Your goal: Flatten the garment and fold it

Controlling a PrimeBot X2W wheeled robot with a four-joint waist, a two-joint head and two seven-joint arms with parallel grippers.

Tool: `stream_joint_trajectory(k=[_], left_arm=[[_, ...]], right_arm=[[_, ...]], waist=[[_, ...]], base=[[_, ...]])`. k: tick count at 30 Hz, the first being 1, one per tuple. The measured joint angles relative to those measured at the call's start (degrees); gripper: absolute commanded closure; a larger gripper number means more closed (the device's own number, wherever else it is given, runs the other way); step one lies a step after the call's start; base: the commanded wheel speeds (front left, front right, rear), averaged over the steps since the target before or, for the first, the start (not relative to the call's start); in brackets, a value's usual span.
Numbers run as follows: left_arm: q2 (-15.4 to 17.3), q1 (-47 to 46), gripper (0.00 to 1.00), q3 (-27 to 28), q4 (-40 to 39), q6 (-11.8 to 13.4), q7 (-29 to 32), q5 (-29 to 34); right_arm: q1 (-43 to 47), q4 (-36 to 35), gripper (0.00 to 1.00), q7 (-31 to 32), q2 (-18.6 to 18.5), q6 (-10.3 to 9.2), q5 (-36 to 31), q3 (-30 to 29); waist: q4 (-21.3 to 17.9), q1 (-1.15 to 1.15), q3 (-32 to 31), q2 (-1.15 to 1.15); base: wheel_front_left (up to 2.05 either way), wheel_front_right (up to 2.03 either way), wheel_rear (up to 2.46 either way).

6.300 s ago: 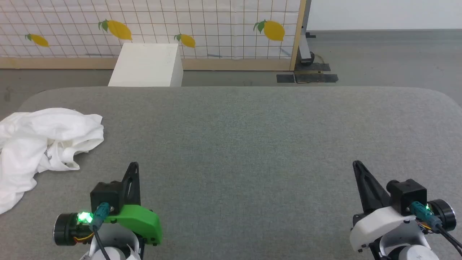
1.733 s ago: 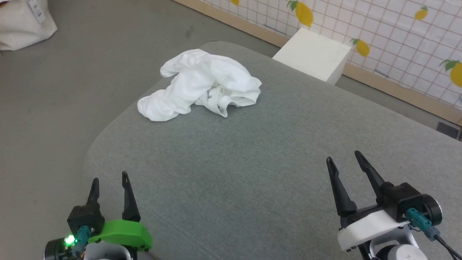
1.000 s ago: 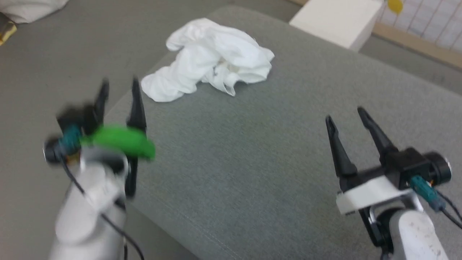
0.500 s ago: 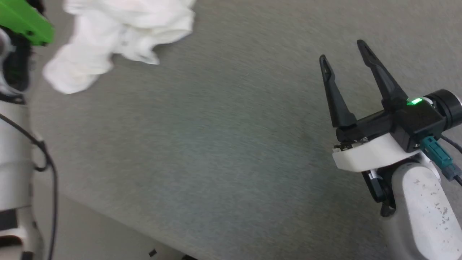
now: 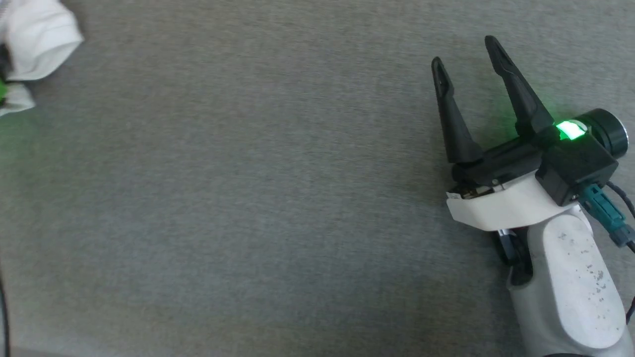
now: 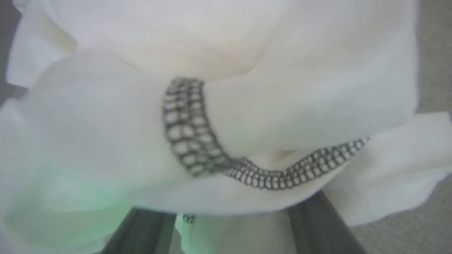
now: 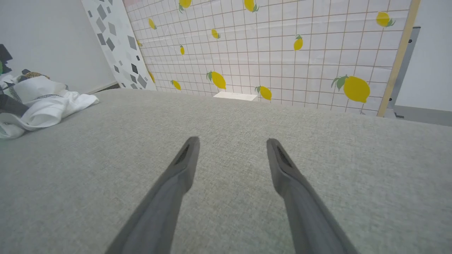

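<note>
Head view: my right fingers (image 5: 454,119) stand spread wide over the grey table (image 5: 248,198), gripping nothing; the shirt (image 5: 37,44) lies bunched at the upper left corner, well apart from them.

Left wrist view: the shirt (image 6: 106,123) is crumpled close before the camera, its grey stitching (image 6: 183,127) curling across; my left fingers (image 6: 141,233) stand apart, tips hidden under the cloth; whether they press it I cannot tell.

Right wrist view: my right fingers (image 7: 178,176) are open above the table (image 7: 226,120); the shirt (image 7: 42,106) lies heaped at far left; a lemon-print screen (image 7: 282,53) stands behind.
</note>
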Motion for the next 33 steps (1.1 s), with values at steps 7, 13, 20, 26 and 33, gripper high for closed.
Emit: stream_joint_trajectory(k=[7, 13, 20, 26, 33], left_arm=[[2.78, 5.98, 1.00, 0.63, -4.33, 1.98, -8.21, 4.85], [6.34, 6.47, 1.00, -1.80, -3.30, 2.26, -30.49, 16.30], [5.45, -0.65, 1.00, -8.81, -3.66, -1.91, -41.59, 21.68], [-0.25, -5.87, 1.00, -15.96, -6.33, -5.45, -42.80, 22.98], [-9.32, -6.44, 1.00, -22.91, -10.50, -9.82, -39.56, 19.62]], right_arm=[[-0.08, 3.56, 0.00, -1.49, 0.46, -0.01, 0.85, -0.54], [4.81, 7.68, 0.00, -2.48, 0.43, -0.01, 1.75, -2.63], [11.68, 10.01, 0.00, -2.81, 0.45, -0.02, 2.48, -6.20], [17.08, 9.50, 0.00, -2.63, 0.51, -0.02, 4.61, -8.10], [20.43, 7.32, 0.00, -1.16, 0.51, -0.02, 4.98, -9.01]], waist=[[-3.03, 0.01, -1.91, 0.00], [-4.39, 0.01, -7.39, -0.01], [-4.86, 0.01, -17.25, 0.00], [-5.05, 0.00, -26.52, 0.00], [-6.68, 0.00, -35.03, 0.00]], base=[[0.00, 0.00, 0.00], [0.00, 0.00, 0.00], [0.00, 0.00, 0.00], [0.00, 0.00, 0.00], [0.00, 0.00, 0.00]])
